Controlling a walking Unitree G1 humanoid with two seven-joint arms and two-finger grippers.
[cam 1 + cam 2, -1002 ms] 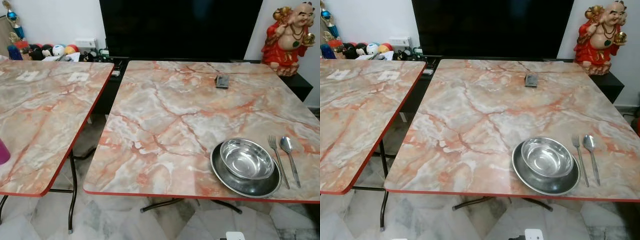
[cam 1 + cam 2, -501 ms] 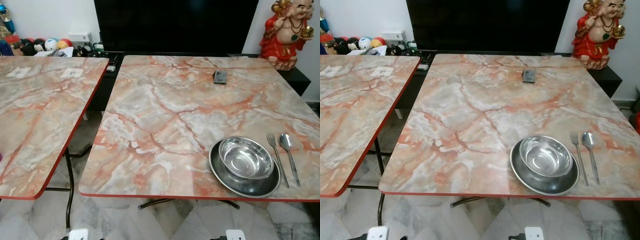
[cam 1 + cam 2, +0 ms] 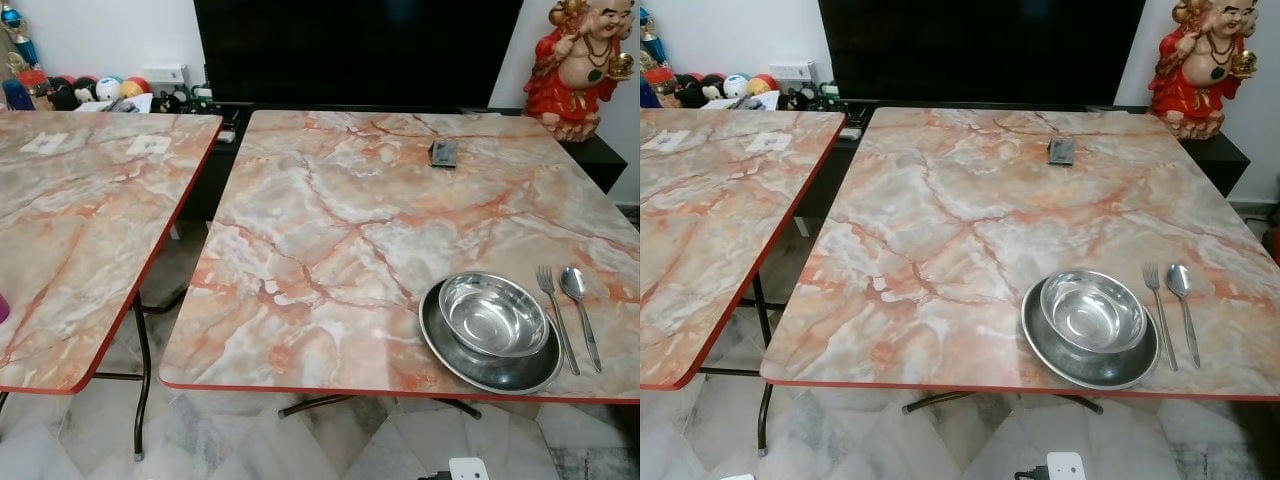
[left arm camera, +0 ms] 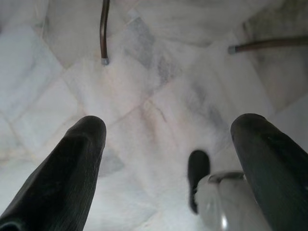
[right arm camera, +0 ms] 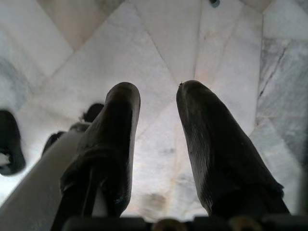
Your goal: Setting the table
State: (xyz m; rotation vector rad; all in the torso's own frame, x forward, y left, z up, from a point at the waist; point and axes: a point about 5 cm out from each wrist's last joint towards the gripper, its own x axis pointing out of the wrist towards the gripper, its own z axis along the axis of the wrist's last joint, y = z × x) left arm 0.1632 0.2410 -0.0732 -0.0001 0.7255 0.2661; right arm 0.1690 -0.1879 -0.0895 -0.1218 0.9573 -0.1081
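No words, numbers or brand names can be read anywhere. Two small white papers lie on the left bench, but any print on them is too small to make out. The little dark thing on the right bench shows no writing either.

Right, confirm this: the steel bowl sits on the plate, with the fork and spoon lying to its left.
Wrong side. The fork and spoon lie to the right of the bowl, which does sit on the plate, as the left eye view shows.
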